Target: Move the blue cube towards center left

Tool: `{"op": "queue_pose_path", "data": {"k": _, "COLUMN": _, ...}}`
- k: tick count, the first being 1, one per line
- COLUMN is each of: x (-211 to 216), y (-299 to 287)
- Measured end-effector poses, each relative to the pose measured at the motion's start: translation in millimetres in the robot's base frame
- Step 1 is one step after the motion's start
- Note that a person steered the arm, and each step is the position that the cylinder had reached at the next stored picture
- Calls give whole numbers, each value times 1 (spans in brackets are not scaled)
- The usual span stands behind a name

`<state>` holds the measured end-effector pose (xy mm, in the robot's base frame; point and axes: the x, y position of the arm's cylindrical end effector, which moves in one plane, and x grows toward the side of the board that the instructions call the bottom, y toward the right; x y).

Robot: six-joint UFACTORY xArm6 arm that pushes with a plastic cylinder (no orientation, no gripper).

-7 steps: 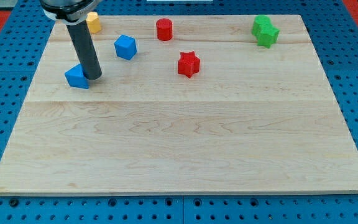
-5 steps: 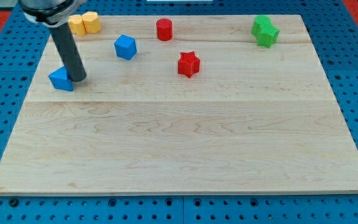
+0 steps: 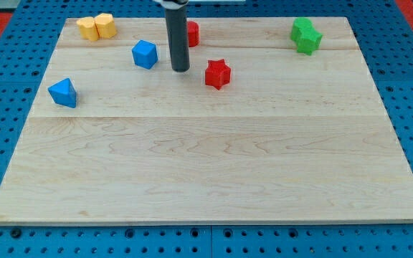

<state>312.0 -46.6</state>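
My tip (image 3: 181, 69) — a bare rod holding nothing — stands between the blue cube (image 3: 144, 54) and red star (image 3: 218, 74), lined up on the cube's right for a leftward push toward centre left — contact not yet made.

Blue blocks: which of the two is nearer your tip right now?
The blue cube, just left of my tip. The other blue block, a wedge shape, sits far off by the board's left edge.

One camera looks steeply down from the near edge, framing the whole wooden board (image 3: 206, 165).
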Motion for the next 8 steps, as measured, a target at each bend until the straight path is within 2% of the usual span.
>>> {"op": "queue_pose_path", "data": {"k": 1, "x": -35, "y": 0}}
{"op": "queue_pose_path", "data": {"k": 2, "x": -38, "y": -12}}
{"op": "queue_pose_path", "data": {"k": 4, "x": -23, "y": -71}}
{"op": "queue_pose_path", "data": {"k": 6, "x": 14, "y": -112}}
{"op": "queue_pose_path", "data": {"k": 8, "x": 32, "y": -147}}
